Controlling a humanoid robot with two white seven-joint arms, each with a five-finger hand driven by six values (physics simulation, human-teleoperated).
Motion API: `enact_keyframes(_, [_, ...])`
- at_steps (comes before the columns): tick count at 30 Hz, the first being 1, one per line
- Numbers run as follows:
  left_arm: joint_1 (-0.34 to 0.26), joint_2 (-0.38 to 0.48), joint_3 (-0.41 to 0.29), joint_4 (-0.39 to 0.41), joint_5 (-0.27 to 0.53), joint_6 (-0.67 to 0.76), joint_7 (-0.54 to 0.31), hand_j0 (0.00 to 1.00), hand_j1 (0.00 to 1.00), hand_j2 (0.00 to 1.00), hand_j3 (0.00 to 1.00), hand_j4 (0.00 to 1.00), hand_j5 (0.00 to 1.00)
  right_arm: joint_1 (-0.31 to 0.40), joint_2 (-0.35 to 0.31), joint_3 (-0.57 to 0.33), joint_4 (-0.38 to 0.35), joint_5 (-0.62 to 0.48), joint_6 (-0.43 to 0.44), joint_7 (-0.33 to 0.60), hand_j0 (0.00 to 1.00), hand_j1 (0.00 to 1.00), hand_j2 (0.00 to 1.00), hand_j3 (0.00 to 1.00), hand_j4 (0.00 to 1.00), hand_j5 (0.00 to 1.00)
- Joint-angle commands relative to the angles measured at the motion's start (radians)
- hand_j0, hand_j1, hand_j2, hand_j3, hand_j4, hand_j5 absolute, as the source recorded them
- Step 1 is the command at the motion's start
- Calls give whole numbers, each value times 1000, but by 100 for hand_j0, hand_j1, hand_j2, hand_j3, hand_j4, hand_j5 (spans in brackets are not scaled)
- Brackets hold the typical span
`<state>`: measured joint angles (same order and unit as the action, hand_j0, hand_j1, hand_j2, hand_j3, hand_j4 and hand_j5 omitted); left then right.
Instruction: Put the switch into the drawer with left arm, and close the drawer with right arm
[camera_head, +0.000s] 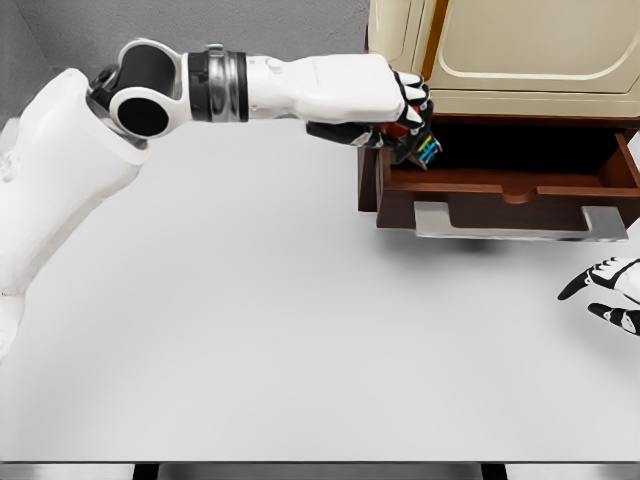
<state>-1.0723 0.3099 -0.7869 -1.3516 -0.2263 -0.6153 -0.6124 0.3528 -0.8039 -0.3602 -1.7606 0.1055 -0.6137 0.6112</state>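
My left hand (408, 128) reaches across the table to the left end of the open wooden drawer (510, 190). Its fingers are curled around the switch (428, 150), a small dark device with yellow and blue parts. The switch hangs just over the drawer's left rim, at the edge of the dark cavity. The drawer is pulled out from a cream cabinet (500, 50) and has a metal handle (520, 222) on its front. My right hand (608, 288) rests low at the right edge with its fingers spread and nothing in them.
The white tabletop (280, 320) stretches in front of the cabinet. Its front edge runs along the bottom of the head view. A grey wall stands behind, at the top left.
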Motion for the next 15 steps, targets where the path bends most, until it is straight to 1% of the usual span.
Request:
enact_keyframes(1, [2, -60, 2, 48, 13, 4, 2, 30, 30, 30, 30, 30, 30, 0, -1, 1, 0, -7, 3, 0, 57, 57, 57, 57, 57, 57])
enact_keyframes(7, [26, -86, 3, 66, 18, 4, 2, 30, 30, 30, 30, 30, 30, 0, -1, 9, 0, -7, 3, 0, 57, 57, 57, 57, 57, 57])
enact_keyframes(8, [37, -94, 3, 97, 21, 4, 2, 30, 30, 30, 30, 30, 30, -2, -1, 9, 0, -7, 3, 0, 57, 57, 57, 57, 57, 57])
enact_keyframes(10, [37, -109, 3, 158, 39, 4, 2, 30, 30, 30, 30, 30, 30, -3, 0, 9, 0, -7, 3, 0, 57, 57, 57, 57, 57, 57])
enact_keyframes(15, [32, -113, 8, 164, 54, 4, 2, 30, 30, 30, 30, 30, 30, -2, -1, 9, 0, -7, 3, 0, 57, 57, 57, 57, 57, 57])
